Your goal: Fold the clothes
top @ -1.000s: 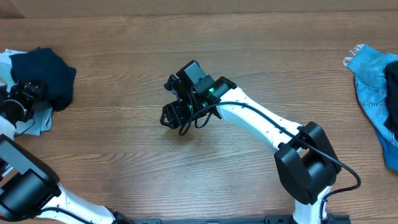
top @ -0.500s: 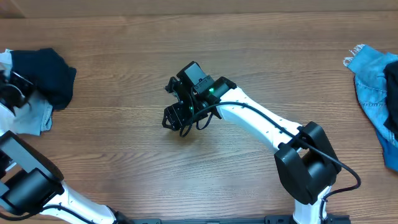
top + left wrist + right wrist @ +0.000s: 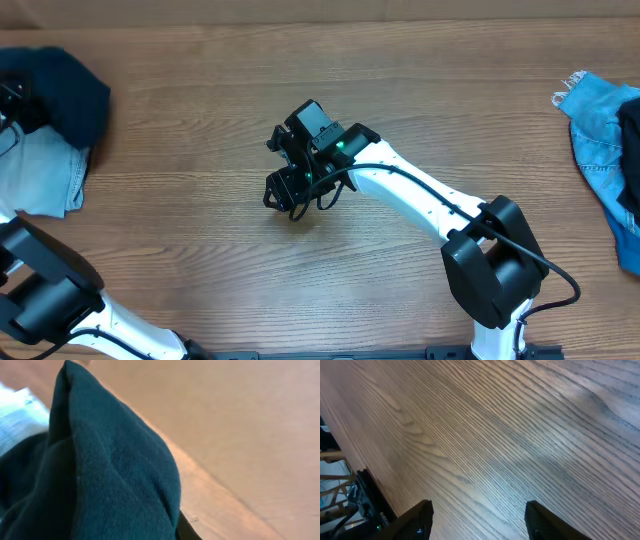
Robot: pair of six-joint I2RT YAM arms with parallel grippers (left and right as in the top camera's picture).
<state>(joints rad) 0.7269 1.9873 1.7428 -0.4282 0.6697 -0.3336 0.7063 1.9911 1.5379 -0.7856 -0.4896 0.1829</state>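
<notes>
The wood-grain table [image 3: 200, 250] bears pale blue denim [image 3: 40, 175] at its left edge (a dark navy garment [image 3: 65, 90] bunched over its far part) and brighter blue denim [image 3: 600, 140] at the right edge.

The right gripper [image 3: 283, 192] hangs mid-table, jaws apart; the left arm [image 3: 45, 290] reaches far left.

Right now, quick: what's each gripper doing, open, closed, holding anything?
Left gripper: closed on the soft dark navy garment, which hides its fingers.
Right gripper: open, empty, above the wooden table.
</notes>
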